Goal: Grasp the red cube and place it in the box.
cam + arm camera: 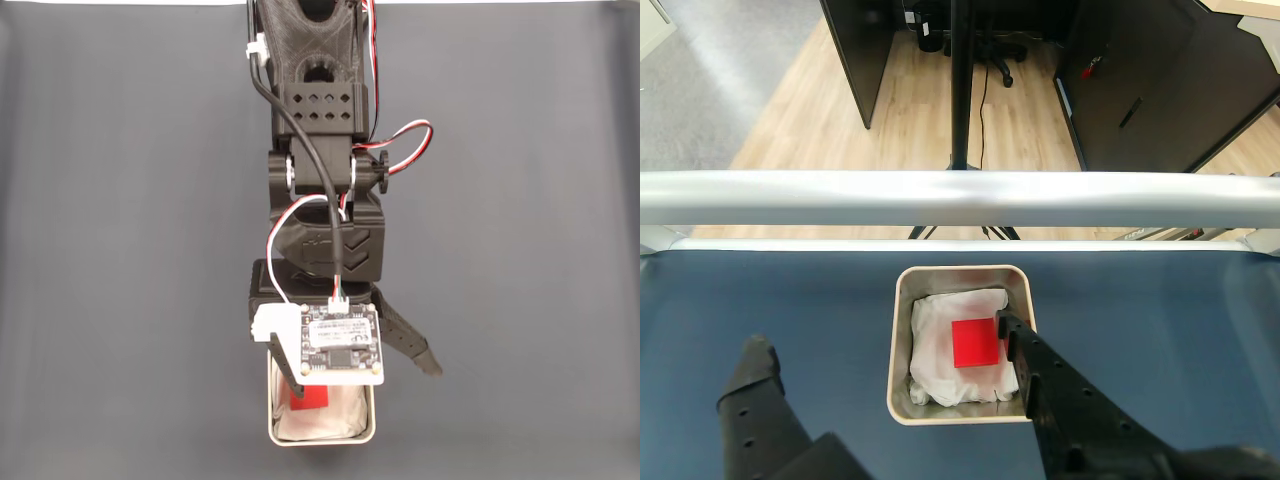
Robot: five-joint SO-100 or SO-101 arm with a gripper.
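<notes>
Red cube (974, 343) lying on cloth lining inside box (902, 300); gripper (880, 345) spread wide, empty, above box

**Nothing I can read from here**

The only printing near me sits on the small white circuit board (341, 343) mounted on my wrist, seen in the fixed view: a few fine dark lines across its face, too small and blurred to make out a single letter or number. Below it, the red cube (975, 343) shows plain faces in the wrist view, and the box (902, 330) carries no label or mark
</notes>
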